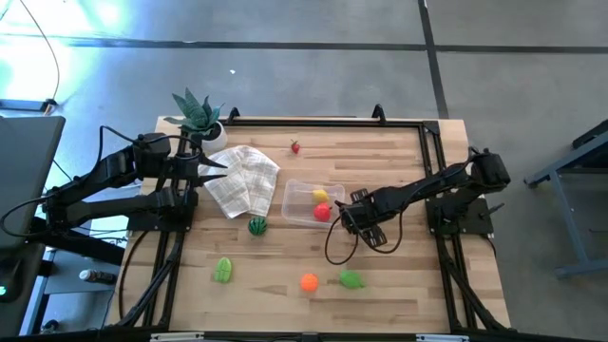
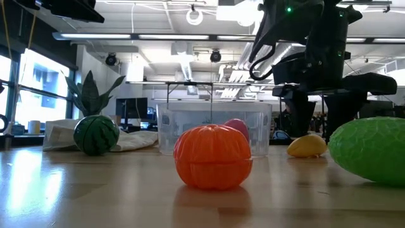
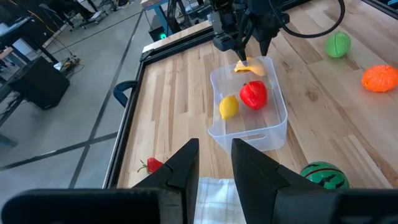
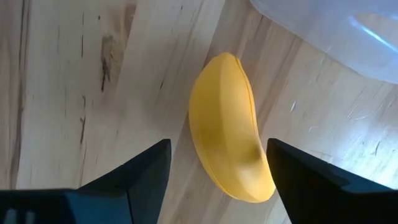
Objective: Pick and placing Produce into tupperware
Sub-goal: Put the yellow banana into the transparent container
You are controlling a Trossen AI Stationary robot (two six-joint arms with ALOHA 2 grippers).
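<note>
A yellow toy banana [image 4: 227,124] lies on the bare wood just outside the right end of the clear tupperware [image 1: 296,190]. My right gripper [image 4: 217,148] is open and points down over it, one finger on either side of the banana, apart from it as far as the right wrist view shows. In the low view the banana [image 2: 307,145] rests on the table under that arm. A yellow lemon [image 3: 229,107] and a red fruit [image 3: 253,94] lie in the tupperware. My left gripper [image 3: 216,163] waits open above the checked cloth [image 1: 242,179] near the table's left side.
Loose on the table are a small watermelon [image 1: 257,226], a light green fruit [image 1: 223,270], an orange [image 1: 309,282], another green fruit [image 1: 351,279] and a strawberry [image 1: 295,146] near the far edge. A potted plant [image 1: 199,114] stands at the far left corner.
</note>
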